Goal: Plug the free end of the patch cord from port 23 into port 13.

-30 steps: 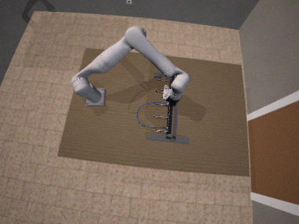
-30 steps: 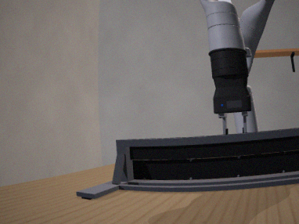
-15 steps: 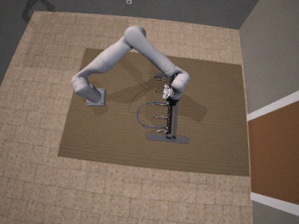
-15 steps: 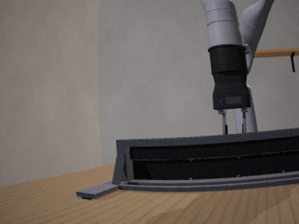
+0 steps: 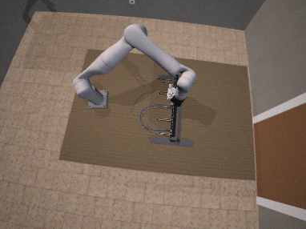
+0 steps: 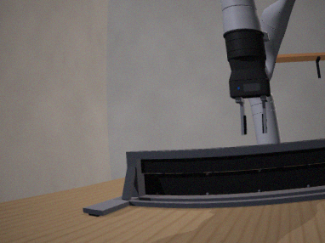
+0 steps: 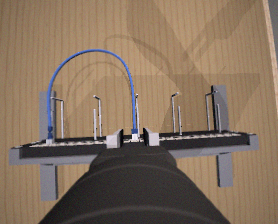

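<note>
So the gripper (image 5: 176, 102) (image 6: 254, 133) (image 7: 133, 134) was hanging fingers-down, a bit right of centre in the top view. Its jaws were roughly two-thirds open with nothing in them. In the exterior view the tips showed above the top edge of the rack (image 5: 180, 119) (image 6: 191, 153) (image 7: 30, 156), with part of the arm visible between them.

The blue patch cord (image 5: 140, 116) (image 7: 95, 50) made one big loop off the panel's front, bulging left in the top view and up in the wrist view. One plug (image 7: 134, 133) sat at the panel near the middle of the wrist frame, and on screen it lined up between the open fingers. The other plug (image 7: 49, 136) was at the panel too, way over on the left side. Couldn't read the port numbers or tell whether either one was latched.

The rack stood upright on its feet on the wooden table (image 5: 224, 152) (image 6: 42, 221) (image 7: 200, 30), running across the lower half of the wrist frame.
</note>
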Tool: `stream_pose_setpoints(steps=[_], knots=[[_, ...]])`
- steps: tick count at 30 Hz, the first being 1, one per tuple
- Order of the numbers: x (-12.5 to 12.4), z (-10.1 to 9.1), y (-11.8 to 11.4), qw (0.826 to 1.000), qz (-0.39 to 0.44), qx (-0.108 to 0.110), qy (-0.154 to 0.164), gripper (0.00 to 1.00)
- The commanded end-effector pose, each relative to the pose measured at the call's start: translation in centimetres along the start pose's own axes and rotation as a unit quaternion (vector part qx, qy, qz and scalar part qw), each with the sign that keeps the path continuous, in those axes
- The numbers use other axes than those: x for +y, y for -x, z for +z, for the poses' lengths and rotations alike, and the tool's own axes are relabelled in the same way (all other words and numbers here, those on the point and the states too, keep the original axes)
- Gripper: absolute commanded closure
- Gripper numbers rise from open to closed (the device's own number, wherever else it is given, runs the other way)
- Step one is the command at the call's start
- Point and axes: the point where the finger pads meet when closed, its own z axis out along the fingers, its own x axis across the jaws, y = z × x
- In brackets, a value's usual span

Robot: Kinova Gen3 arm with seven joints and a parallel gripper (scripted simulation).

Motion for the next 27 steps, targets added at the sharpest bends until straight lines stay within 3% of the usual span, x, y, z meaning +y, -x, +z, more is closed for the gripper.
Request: stream_pose_setpoints(steps=[1, 13, 24, 25, 27], knots=[[0.3, -1.2, -0.2, 1.0, -0.002, 0.002, 0.006, 0.27], [0.3, -3.4, -0.2, 1.0, -0.002, 0.002, 0.006, 0.27], [0.3, -3.7, -0.2, 1.0, -0.002, 0.002, 0.006, 0.27], [0.3, -3.7, -0.2, 1.0, -0.002, 0.002, 0.006, 1.0], [0.3, -3.7, -0.2, 1.0, -0.002, 0.002, 0.006, 1.0]])
